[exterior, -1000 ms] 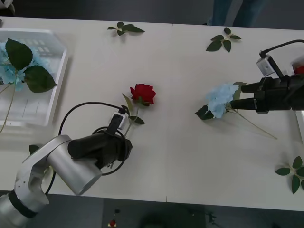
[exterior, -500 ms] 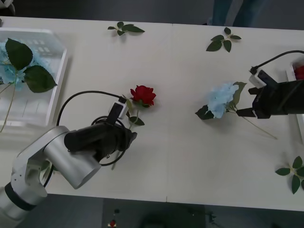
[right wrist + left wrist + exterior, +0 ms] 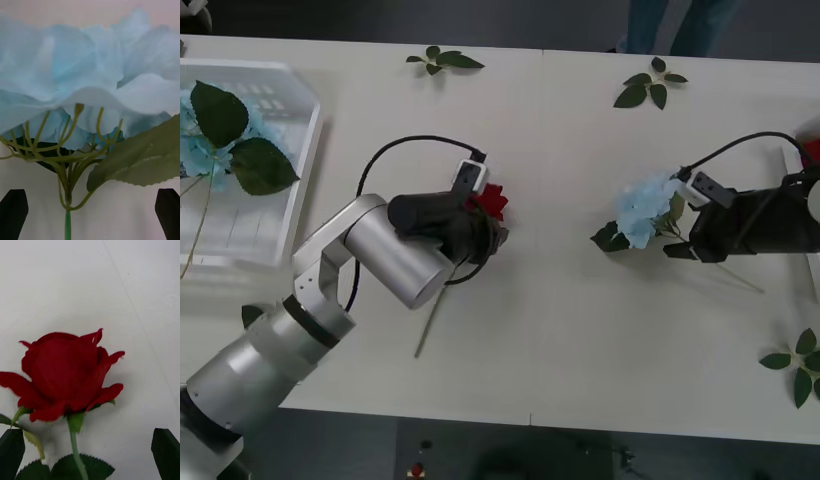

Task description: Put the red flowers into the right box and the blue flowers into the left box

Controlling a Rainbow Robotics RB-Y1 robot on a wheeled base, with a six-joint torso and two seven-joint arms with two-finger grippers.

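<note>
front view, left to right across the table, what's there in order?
Shallow white plastic tray holding pale blue flowers → left tool over the deep-red rose → pale sky-blue hydrangea cluster → right tool at its stem → loose green leaf sprig near the right edge.

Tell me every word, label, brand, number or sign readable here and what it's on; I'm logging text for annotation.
None: no readable text stands anywhere in these views.
The left box, the red rose between the open left gripper fingers, and the blue flower ahead of the open right gripper carry no print.
The white module on the left wrist shows no legible marking.
</note>
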